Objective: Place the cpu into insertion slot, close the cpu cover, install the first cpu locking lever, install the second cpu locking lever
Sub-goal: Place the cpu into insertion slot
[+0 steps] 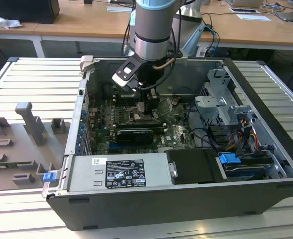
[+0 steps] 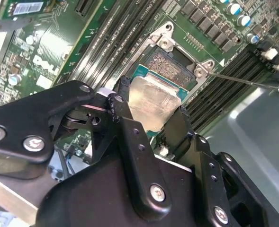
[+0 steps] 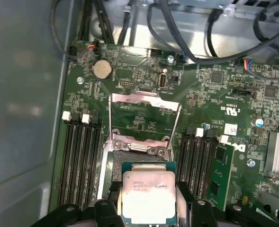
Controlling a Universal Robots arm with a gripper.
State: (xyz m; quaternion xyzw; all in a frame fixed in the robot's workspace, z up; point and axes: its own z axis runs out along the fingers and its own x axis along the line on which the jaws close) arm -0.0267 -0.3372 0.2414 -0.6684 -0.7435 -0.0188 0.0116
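Your gripper point(image 2: 153, 105) had its fingers point(image 2: 122, 113) pinching the cpu point(image 2: 151, 94) by two opposite edges, just over the insertion slot point(image 2: 170, 64), with the cpu cover point(image 3: 139, 98) swung open. Light, stiff and likely fragile underneath, it wanted an edge grip only.

The cpu point(image 3: 148, 198) has a dull metal top; the cpu cover point(image 3: 146, 98) is shiny metal.
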